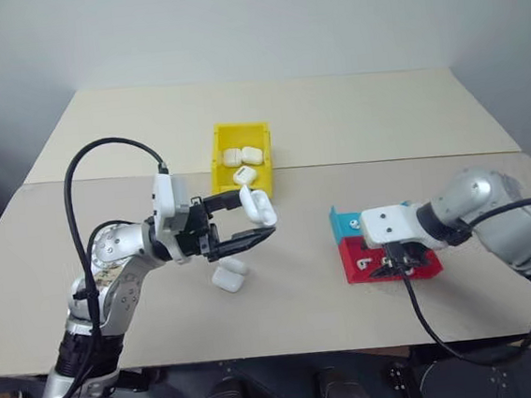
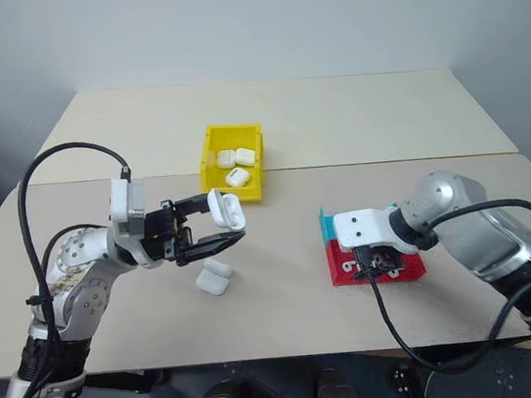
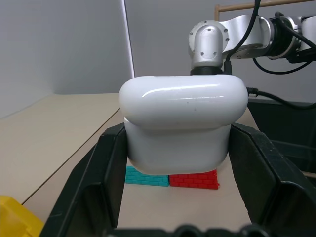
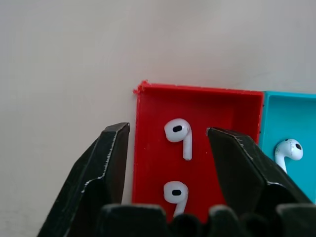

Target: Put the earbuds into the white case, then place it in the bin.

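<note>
My left gripper [image 1: 252, 221] is shut on a white case [image 1: 259, 208] and holds it in the air above the table, left of centre. In the left wrist view the case [image 3: 182, 123] sits clamped between both black fingers. My right gripper [image 4: 169, 132] points down over the red half of the tray [image 4: 148, 143], open, its fingers either side of one earbud [image 4: 178, 136] without touching it. A second earbud [image 4: 175, 192] lies closer in the same compartment, and a third [image 4: 287, 150] lies in the teal one. The yellow bin [image 1: 219, 156] stands behind the held case.
The bin holds several white cases [image 1: 243, 156]. Another white case [image 1: 228, 276] lies on the table below my left gripper. The teal-and-red tray [image 1: 348, 221] sits near the table's front right. A seam between two tabletops runs across under the bin.
</note>
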Motion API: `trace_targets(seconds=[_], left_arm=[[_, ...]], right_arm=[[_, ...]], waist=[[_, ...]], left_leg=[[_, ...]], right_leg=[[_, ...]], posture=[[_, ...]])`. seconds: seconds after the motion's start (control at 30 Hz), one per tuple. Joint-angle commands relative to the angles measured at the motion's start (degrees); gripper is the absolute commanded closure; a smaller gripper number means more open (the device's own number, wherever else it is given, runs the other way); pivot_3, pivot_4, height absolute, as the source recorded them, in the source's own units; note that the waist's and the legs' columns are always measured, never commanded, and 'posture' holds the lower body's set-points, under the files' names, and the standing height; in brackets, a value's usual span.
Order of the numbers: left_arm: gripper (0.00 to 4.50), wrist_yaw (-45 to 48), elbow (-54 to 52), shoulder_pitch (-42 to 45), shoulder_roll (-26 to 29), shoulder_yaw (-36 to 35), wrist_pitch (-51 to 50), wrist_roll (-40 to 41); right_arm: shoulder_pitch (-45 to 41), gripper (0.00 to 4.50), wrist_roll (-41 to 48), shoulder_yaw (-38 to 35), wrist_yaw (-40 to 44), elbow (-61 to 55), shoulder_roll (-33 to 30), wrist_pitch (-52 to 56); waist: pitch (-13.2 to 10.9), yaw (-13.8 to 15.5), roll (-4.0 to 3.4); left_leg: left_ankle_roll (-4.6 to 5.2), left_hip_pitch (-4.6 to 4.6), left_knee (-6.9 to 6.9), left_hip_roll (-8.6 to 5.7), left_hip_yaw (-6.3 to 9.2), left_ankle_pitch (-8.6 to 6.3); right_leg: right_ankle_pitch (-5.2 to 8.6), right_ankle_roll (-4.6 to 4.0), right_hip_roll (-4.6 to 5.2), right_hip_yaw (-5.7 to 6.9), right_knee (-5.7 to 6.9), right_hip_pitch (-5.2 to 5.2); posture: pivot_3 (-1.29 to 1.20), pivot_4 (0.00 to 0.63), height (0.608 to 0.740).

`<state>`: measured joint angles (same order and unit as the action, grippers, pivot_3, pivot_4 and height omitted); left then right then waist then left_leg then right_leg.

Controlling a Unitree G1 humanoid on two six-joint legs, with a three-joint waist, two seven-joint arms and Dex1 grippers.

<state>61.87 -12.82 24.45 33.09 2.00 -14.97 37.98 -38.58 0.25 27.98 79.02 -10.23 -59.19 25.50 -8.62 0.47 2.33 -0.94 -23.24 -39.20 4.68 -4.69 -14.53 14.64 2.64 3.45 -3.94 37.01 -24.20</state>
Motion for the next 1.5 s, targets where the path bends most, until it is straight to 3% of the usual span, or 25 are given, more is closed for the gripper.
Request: trace_targets(seconds=[0.03, 0.53, 1.03, 1.2, 1.5], left_arm=[[1.72, -0.48, -2.8, -0.34, 0.24, -1.36, -0.49, 0.11], [1.72, -0.96, -6.8, -2.17, 1.28, -2.47, -6.34, 1.7], [1.72, -1.91, -8.61, -3.91, 1.43, -3.05, -6.43, 1.44], [1.72, -1.48, -8.01, -3.53, 1.33, -3.02, -6.36, 1.39], [1.72, 4.11, -5.27, -0.66, 1.08, -3.64, -6.8, 5.08]], right_arm=[[-2.78, 2.38, -3.13, 0.92, 1.3, 3.43, 2.2, -2.34], [-4.08, 2.38, -9.41, 1.71, 5.1, 12.48, 5.88, -12.5], [-2.78, 2.38, -10.73, 1.14, 5.85, 14.44, 7.87, -13.68], [-1.74, 3.85, -10.48, 0.6, 5.77, 13.73, 7.72, -12.89], [3.04, 3.86, -5.92, -7.29, 3.71, 7.52, 6.25, -5.32]], waist=[[0.0, 0.01, 0.0], [0.0, 0.14, 0.0], [0.0, 0.05, -0.01], [0.0, 0.1, -0.01], [0.0, 0.22, -0.01]], left_leg=[[0.0, 0.0, 0.0, 0.0, 0.0, 0.0], [0.0, 0.01, 0.0, 0.01, -0.02, 0.0], [0.0, 0.1, 0.0, 0.02, -0.03, 0.0], [0.0, 0.1, 0.0, 0.02, -0.03, 0.0], [0.0, 0.08, 0.0, 0.01, -0.03, 0.0]], right_leg=[[0.0, 0.0, 0.0, 0.0, 0.0, -0.01], [0.0, 0.0, -0.01, 0.0, 0.01, -0.01], [0.0, -0.01, -0.01, 0.0, 0.04, 0.06], [0.0, -0.01, -0.01, 0.0, 0.04, 0.07], [0.0, 0.0, -0.01, 0.0, 0.04, 0.07]], posture=[[0.0, 0.15, 0.74], [0.0, 0.15, 0.74], [0.0, 0.15, 0.74], [0.0, 0.15, 0.74], [0.0, 0.15, 0.74]])
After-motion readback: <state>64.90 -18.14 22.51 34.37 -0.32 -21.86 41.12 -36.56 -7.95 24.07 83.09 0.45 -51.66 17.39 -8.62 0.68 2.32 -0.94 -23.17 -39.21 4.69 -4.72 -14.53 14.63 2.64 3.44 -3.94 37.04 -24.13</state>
